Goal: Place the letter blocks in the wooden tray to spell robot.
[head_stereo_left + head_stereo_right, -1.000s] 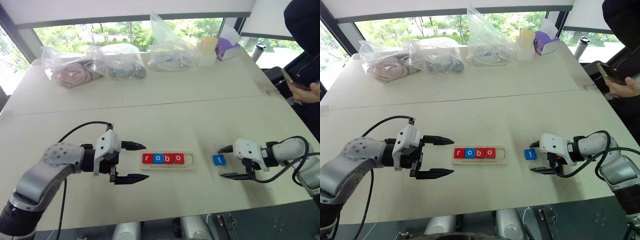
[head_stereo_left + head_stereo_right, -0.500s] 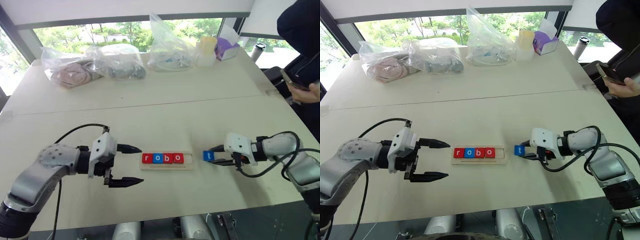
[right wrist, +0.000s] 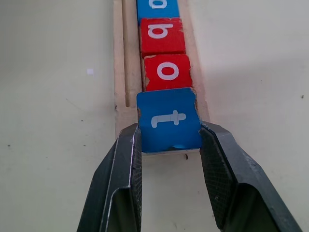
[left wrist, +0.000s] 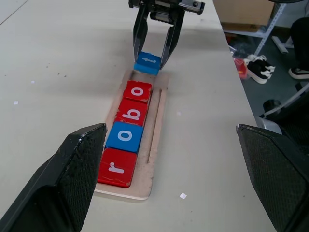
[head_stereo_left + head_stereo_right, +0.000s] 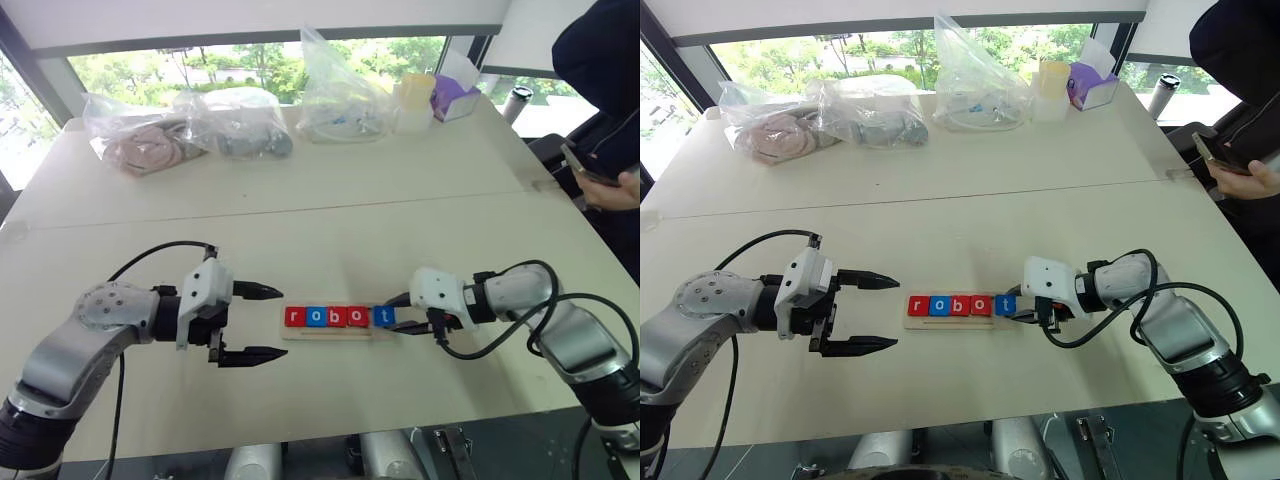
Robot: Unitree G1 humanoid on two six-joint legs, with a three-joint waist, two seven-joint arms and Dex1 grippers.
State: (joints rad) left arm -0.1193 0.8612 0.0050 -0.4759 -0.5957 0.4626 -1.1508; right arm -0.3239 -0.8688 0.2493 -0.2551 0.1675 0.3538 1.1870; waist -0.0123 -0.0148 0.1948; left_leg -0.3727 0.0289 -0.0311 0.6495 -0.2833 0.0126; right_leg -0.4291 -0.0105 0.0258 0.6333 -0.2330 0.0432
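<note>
Pale table point(image 5: 400, 200): wooden tray point(image 5: 335, 331) near front; plastic bags point(image 5: 190, 130) at back.

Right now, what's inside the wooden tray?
The long pale-wood tray holds four square tiles in a row: red r, blue o, red b, red o. The blue t tile sits at its end slot, gripped by the right end effector; whether it is seated is hidden.

Blocks point(image 4: 131, 134) red, blue, white letters; tray point(image 4: 155, 145) pale wood.
</note>
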